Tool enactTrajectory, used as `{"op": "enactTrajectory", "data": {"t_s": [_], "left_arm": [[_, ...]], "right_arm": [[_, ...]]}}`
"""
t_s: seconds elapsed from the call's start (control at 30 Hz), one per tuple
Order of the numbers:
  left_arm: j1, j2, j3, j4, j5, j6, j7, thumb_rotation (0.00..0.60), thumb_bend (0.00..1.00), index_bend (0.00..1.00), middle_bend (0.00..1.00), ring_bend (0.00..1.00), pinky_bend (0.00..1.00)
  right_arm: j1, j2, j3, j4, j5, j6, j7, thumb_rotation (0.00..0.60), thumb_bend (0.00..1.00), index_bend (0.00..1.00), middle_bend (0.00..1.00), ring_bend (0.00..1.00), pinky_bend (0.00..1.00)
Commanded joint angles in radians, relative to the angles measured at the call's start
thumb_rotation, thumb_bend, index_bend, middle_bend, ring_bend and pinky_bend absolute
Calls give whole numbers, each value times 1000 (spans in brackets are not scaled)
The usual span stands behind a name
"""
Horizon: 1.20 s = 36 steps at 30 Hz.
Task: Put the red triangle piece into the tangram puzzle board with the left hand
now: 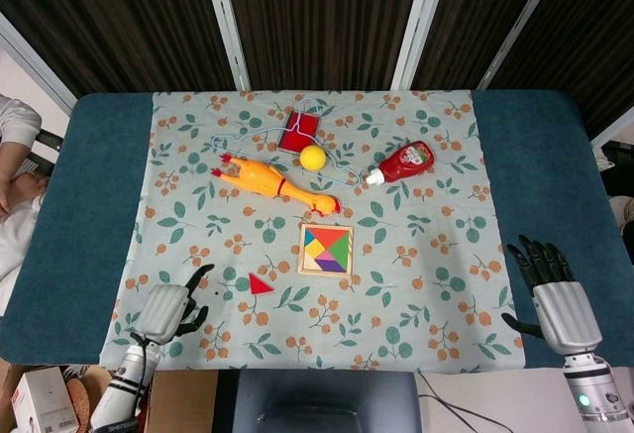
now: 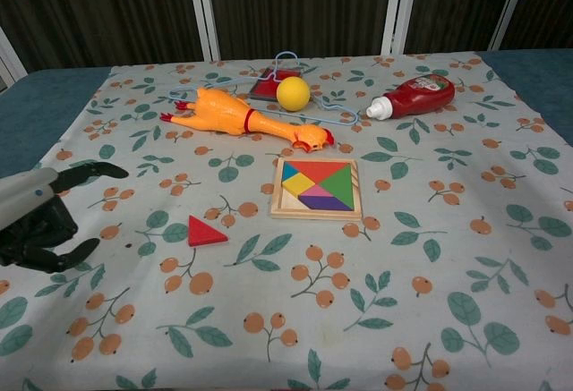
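From the head view, the small flat red triangle piece [image 1: 261,284] lies loose on the leaf-printed cloth of the bench [image 1: 94,195], near the square wooden tangram puzzle board [image 1: 326,250] but apart from it, so nothing of the task is done: pick-up and placing both remain. The left hand [image 1: 170,309], dark-fingered with a pale metal back, hovers just left of the piece, fingers spread and empty. The right hand [image 1: 555,294] is also released, at the bench's near right edge.

In the chest view the left hand [image 2: 40,216] shows only partly; its fingers seem loosely curved, clear of the triangle [image 2: 205,232]. The board [image 2: 317,188] holds glossy coloured tiles.
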Motion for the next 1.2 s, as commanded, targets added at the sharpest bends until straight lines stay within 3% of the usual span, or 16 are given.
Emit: {"op": "enactTrajectory", "data": {"t_s": [0.03, 0.47, 0.63, 1.2], "left_arm": [[-45, -65, -18, -5, -60, -40, 75, 600, 414, 138, 1000, 1000, 1000], [-109, -233, -24, 138, -128, -26, 222, 600, 412, 234, 1000, 1000, 1000], [-116, -274, -29, 200, -125, -3, 212, 600, 413, 289, 1000, 1000, 1000], [-139, -363, -31, 298, -123, 26, 196, 600, 412, 298, 1000, 1000, 1000]], "right_arm": [[1, 3, -2, -1, 0, -4, 3, 600, 203, 0, 0, 0, 0], [1, 23, -3, -4, 5, -8, 37, 600, 203, 0, 0, 0, 0], [-1, 27, -4, -3, 3, -2, 48, 600, 203, 0, 0, 0, 0], [-4, 34, -4, -4, 3, 2, 57, 600, 203, 0, 0, 0, 0]]}}
